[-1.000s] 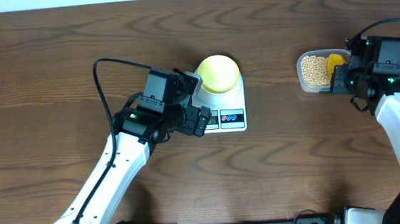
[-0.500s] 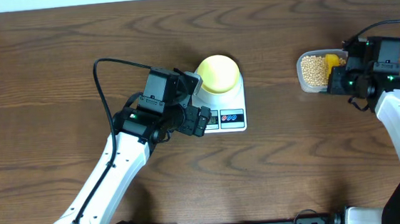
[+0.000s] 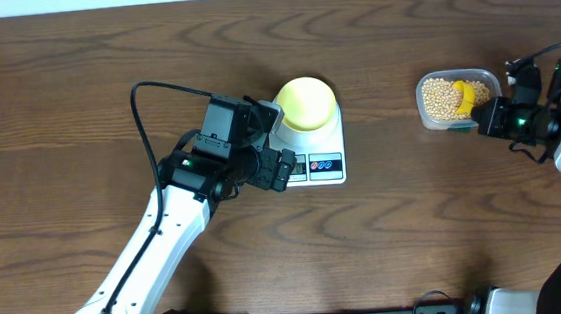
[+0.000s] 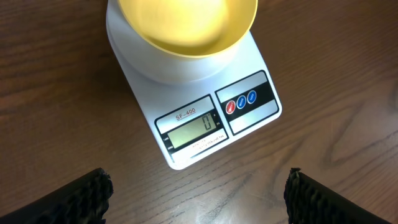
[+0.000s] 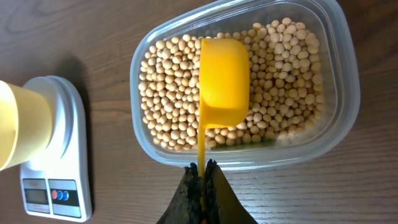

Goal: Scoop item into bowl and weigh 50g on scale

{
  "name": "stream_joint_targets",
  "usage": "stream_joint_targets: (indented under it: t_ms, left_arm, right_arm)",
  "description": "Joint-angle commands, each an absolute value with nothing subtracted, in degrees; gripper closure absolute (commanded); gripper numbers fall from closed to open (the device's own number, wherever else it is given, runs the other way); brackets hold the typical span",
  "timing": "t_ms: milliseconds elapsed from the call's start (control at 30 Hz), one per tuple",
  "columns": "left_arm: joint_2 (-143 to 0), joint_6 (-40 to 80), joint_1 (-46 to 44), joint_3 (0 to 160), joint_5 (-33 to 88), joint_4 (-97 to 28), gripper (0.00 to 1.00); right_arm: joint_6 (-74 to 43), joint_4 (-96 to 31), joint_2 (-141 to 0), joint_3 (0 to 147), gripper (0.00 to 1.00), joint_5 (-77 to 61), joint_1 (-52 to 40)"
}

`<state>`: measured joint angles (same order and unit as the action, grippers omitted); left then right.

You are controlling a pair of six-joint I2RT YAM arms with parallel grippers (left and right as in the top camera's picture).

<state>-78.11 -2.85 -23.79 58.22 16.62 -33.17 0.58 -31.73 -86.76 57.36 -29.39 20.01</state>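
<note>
The pale yellow-green bowl stands on the white scale, whose display reads 0; the bowl looks empty in the left wrist view. The scale also shows in the right wrist view. Beige beans fill a clear plastic tub. My right gripper is shut on the handle of a yellow scoop, whose cup lies on its side over the beans. My left gripper is open and empty, just in front of the scale.
The clear tub sits at the right of the wooden table. A black cable loops from the left arm, left of the scale.
My right gripper has turned almost in place at the tub, keeping hold of the scoop. The left arm, bowl and scale have not moved.
</note>
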Motion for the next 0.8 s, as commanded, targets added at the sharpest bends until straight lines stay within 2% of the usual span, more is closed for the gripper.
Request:
stream_joint_targets:
  t_ms: [0, 767]
  left_arm:
    - [-77.5, -3.2, -23.8, 58.8, 17.3, -33.2, 0.1]
    - [-77.5, -3.2, -23.8, 58.8, 17.3, -33.2, 0.1]
  right_arm:
    - [2.3, -31.7, -87.4, 56.3, 0.99, -34.3, 20.6]
    - [-1.3, -29.0, -89.1, 54.5, 0.99, -37.5, 20.7]
